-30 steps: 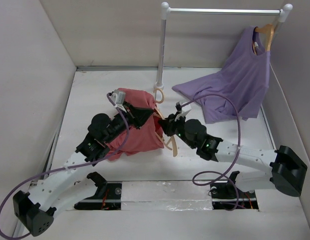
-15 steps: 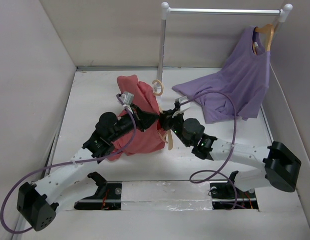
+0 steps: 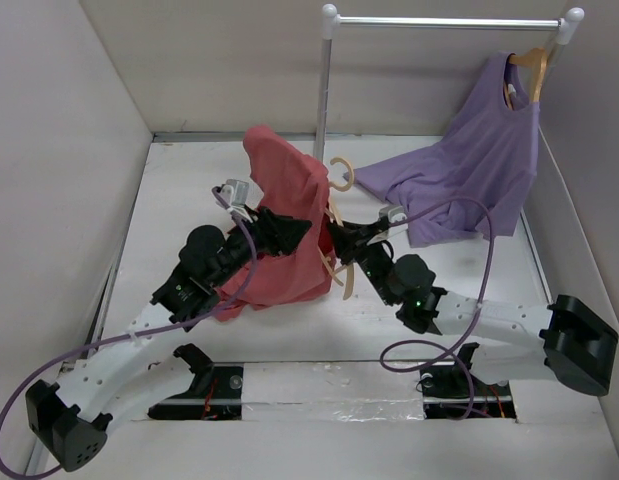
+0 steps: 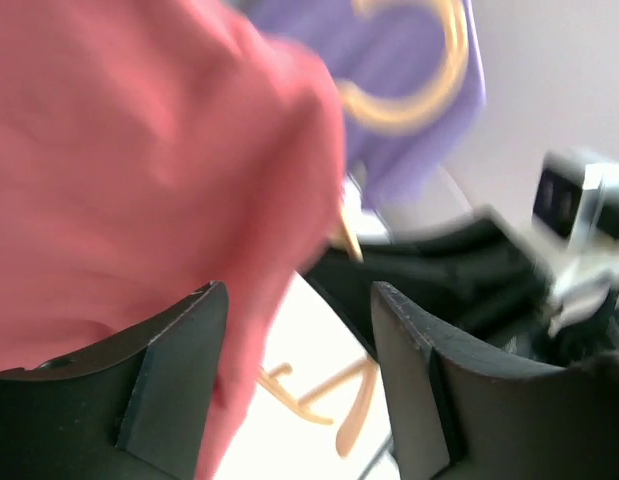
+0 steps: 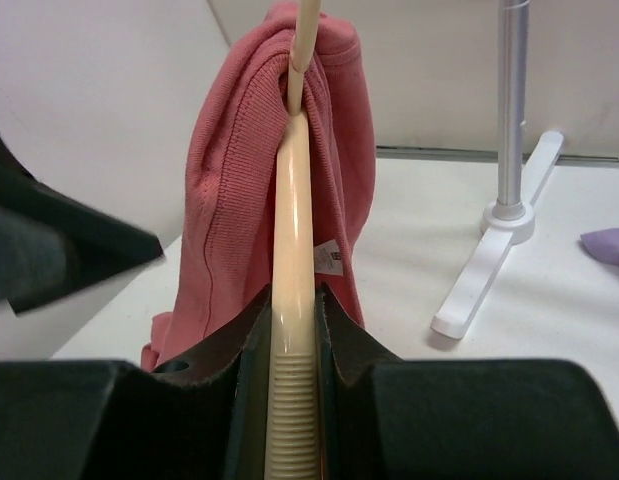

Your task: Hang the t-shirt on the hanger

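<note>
The coral-red t-shirt [image 3: 284, 215] hangs draped over one arm of the tan hanger [image 3: 342, 174], lifted off the table. My right gripper [image 3: 335, 236] is shut on the hanger's other arm [image 5: 294, 250], and the t-shirt [image 5: 234, 200] bunches round the hanger's neck just beyond its jaws [image 5: 292, 295]. My left gripper [image 3: 289, 228] stands open against the shirt's near side. In the left wrist view its jaws [image 4: 299, 295] are apart, the t-shirt [image 4: 139, 150] fills the upper left with its edge trailing by the left finger [image 4: 174, 370], and the hanger's hook [image 4: 419, 90] shows blurred above.
A lilac t-shirt [image 3: 469, 170] hangs from another hanger [image 3: 530, 63] on the white rail [image 3: 449, 20] at the back right, its hem spread on the table. The rack's pole [image 3: 324, 90] and foot [image 5: 494, 250] stand just behind the raised hanger. Walls close in both sides.
My left gripper has opened and let go of the coral t-shirt, drawing back a little. The right gripper has raised the hanger, and the t-shirt now hangs higher on it.
</note>
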Available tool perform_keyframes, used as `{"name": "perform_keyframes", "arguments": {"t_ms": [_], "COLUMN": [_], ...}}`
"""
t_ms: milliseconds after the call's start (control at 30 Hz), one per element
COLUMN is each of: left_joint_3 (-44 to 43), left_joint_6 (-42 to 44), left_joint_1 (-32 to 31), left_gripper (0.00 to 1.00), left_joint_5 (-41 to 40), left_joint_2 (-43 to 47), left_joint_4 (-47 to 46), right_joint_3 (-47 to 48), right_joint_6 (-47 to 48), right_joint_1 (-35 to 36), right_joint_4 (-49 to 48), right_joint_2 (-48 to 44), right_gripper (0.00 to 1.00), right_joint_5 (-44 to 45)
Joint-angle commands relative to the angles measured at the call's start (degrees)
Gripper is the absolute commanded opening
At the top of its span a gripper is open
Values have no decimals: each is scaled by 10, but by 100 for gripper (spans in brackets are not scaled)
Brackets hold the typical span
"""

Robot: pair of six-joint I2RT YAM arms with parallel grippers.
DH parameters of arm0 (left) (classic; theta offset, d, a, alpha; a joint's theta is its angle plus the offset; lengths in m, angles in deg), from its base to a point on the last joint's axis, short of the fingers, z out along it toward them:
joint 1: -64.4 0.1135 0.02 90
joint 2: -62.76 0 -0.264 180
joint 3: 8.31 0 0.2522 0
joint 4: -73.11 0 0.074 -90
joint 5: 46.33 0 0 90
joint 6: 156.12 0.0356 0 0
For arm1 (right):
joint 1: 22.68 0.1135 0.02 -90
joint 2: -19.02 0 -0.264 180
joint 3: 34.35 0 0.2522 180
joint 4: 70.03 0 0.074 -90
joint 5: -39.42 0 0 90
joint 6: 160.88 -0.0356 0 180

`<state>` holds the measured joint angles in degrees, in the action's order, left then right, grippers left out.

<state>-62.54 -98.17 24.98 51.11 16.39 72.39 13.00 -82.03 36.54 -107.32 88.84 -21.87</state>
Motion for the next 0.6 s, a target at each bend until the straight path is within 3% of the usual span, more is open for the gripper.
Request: {"name": "perform_keyframes", "arguments": {"t_ms": [0,133,567], "left_joint_3": [-38,-72,-116], "left_joint_6": [-41,-84,-173], "left_joint_1": [-1,-1,22], "left_gripper": [53,47,69], "left_joint_5": [-126,-194,-206], "left_joint_2": [21,-9,-145], "left_joint_4": [2,1,-77], "right_joint_3": [-16,-32,-64], "right_joint_6": [-5,-11,-14], "right_joint_1": [2,2,7], "right_joint_4": [-92,-85,-37], "right_joint_2": [-28,-49,-112], "right_gripper": [0,0,0], "right_joint_5": [22,10,-9]}}
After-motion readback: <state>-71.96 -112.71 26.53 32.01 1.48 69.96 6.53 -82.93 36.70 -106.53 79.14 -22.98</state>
